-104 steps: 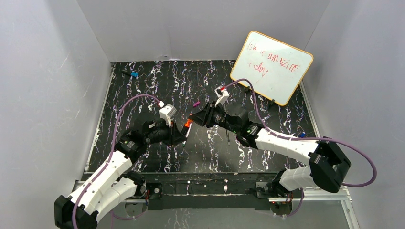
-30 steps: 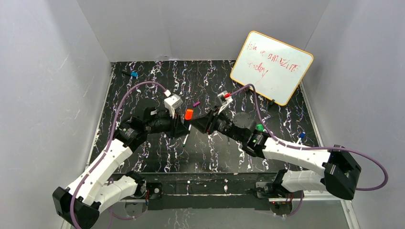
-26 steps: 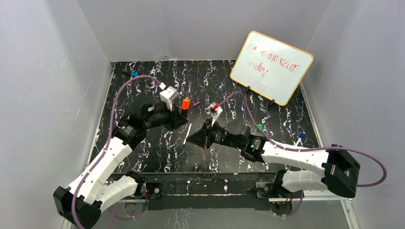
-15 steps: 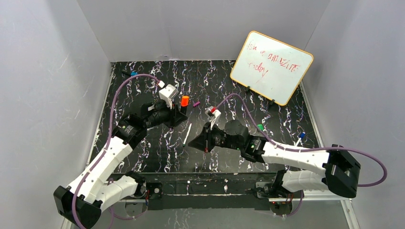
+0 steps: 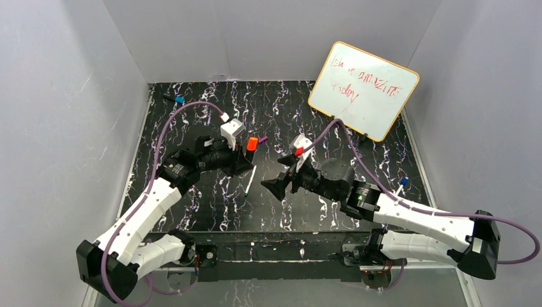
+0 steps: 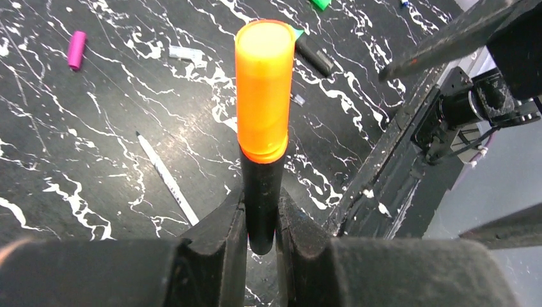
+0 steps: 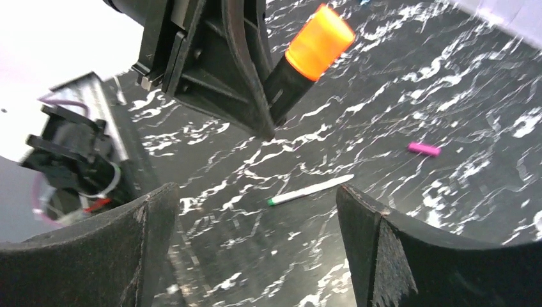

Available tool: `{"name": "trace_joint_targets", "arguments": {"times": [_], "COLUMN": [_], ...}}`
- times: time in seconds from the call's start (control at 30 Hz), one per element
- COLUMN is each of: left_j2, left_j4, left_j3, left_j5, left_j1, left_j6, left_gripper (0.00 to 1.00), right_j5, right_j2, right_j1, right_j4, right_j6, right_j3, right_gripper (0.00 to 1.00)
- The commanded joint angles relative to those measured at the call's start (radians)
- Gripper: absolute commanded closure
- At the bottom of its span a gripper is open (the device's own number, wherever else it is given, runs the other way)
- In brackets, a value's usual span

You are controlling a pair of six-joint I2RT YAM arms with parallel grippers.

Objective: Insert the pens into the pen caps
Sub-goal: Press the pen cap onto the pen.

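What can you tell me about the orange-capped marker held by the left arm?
The marker is short and thick: a black barrel with a glossy orange cap, flat-ended, seated on it, both plastic by the look. The left gripper has its jaws shut on the lower barrel, cap end pointing away from them, holding it off the black marbled table. Nothing else touches it; the open right gripper is nearby but apart.

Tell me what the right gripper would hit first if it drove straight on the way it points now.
Probably the left gripper's fingers or the marker they hold, ahead of the open right gripper in its wrist view. The left gripper with its orange-capped marker looks roughly on that line, though depth is unclear.
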Motion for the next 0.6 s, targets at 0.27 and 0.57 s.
{"name": "trace_joint_targets", "arguments": {"times": [0.27, 0.57], "left_j2": [0.036, 0.053], "left_j4": [-0.142, -0.143], "left_j3": [0.094, 0.092], "left_j5": [0.091, 0.107], "left_j1": [0.001, 0.002], "left_j6": [0.040, 0.028], "left_gripper": [1.00, 1.00], "right_j5": [0.114, 0.240], "right_j2": [-0.047, 0.055], "right_j1": [0.067, 0.190], "right_j4": [0.300, 0.578], "right_j6": [-0.687, -1.037], "right_j3": [-0.132, -0.186], "right_gripper": [0.01, 0.01]}}
